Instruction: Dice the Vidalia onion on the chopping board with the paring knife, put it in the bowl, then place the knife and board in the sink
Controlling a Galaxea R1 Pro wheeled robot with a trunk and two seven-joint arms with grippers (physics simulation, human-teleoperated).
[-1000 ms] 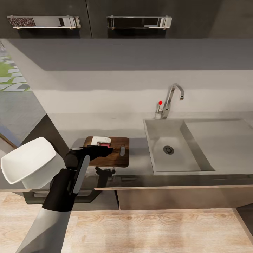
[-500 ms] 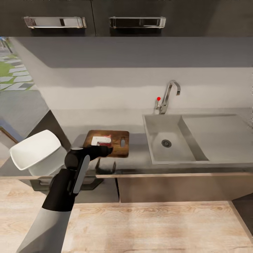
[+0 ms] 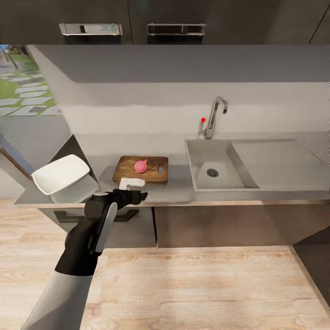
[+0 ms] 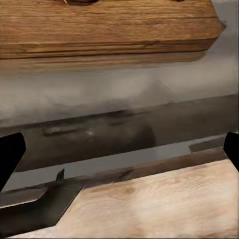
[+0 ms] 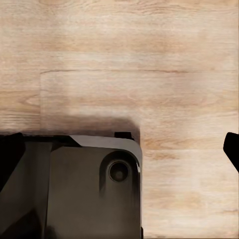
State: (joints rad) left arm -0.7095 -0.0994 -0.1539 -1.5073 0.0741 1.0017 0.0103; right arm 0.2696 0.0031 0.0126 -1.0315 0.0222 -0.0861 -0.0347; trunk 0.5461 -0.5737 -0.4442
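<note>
The pinkish Vidalia onion [image 3: 140,165] lies on the dark wooden chopping board [image 3: 130,172] on the grey countertop [image 3: 176,185], left of the sink [image 3: 222,158] with its chrome tap [image 3: 213,117]. At the counter's left end stands the white square bowl [image 3: 61,174]. My left gripper [image 3: 139,196] hovers at the counter's front edge, short of the board; in the left wrist view it [image 4: 119,154] is open and holds nothing, facing the board's edge [image 4: 109,35]. My right gripper [image 5: 119,149] is open over the floor. The paring knife and diced onion are out of view.
Dark cabinet fronts [image 3: 220,224] run under the counter, and upper cabinets with chrome handles [image 3: 176,29] hang above. Light wooden floor [image 3: 192,288] spreads before the counter. A garden opening [image 3: 25,89] lies at far left. My dark base [image 5: 84,189] sits below the right gripper.
The camera has pulled back from the counter, so everything looks smaller and farther. The onion on the board, earlier hidden behind my left wrist, now shows. The left arm keeps its pose.
</note>
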